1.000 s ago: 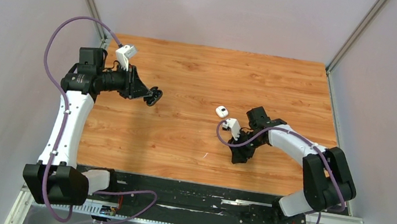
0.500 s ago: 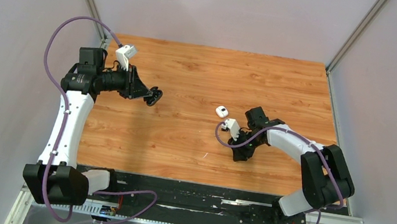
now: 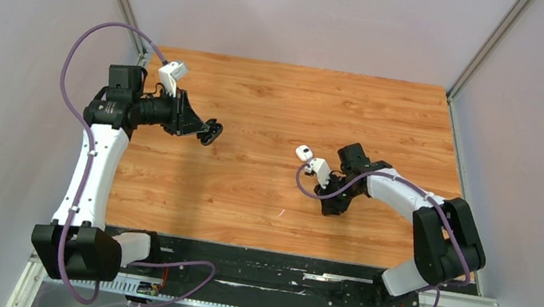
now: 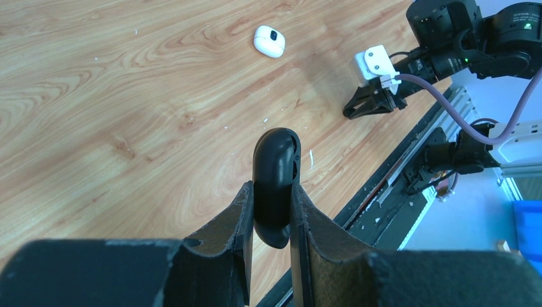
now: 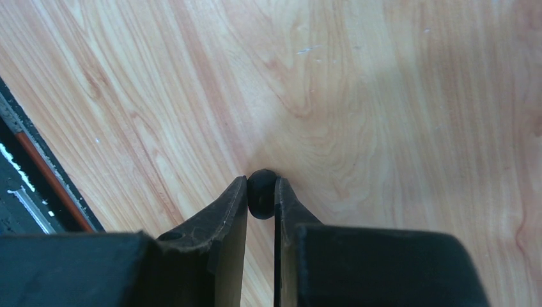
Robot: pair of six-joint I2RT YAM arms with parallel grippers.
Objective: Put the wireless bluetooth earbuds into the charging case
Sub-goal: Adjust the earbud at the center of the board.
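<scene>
1. Two claws showed in the top view, both over a wooden counter (image 3: 261,96) walled in by pale panels.
2. The left claw (image 3: 210,132) hung raised over the left part of the counter, pointing toward the middle from an arm folded back on itself.
3. In the left wrist view this claw was pinched narrow. Its two fingers (image 4: 240,211) stood almost together, and the long black charging case was held between them, sticking out well past the tips.
4. The right claw (image 3: 332,205) pointed down at the counter right of centre, nearer the front edge than the left claw.
5. The right wrist view showed that claw also drawn narrow, with a small dark rounded tip between its fingers. The tips sat very low over the wood grain. I could not tell whether they touched it.
6. The charging case (image 3: 303,153) was held in the left claw, above the counter. It was black; the small white pebble with a dark patch on its upper face, on the bare counter near the middle, was another thing.
7. The white pebble sat just beside the white camera block (image 3: 320,170) on the right wrist and a little beyond the right claw, clear of its fingers.
8. The pebble was well apart from the left claw, which faced it from across the counter.
9. The earbuds could not be made out in any view, and I could not tell whether the case stood open.
</scene>
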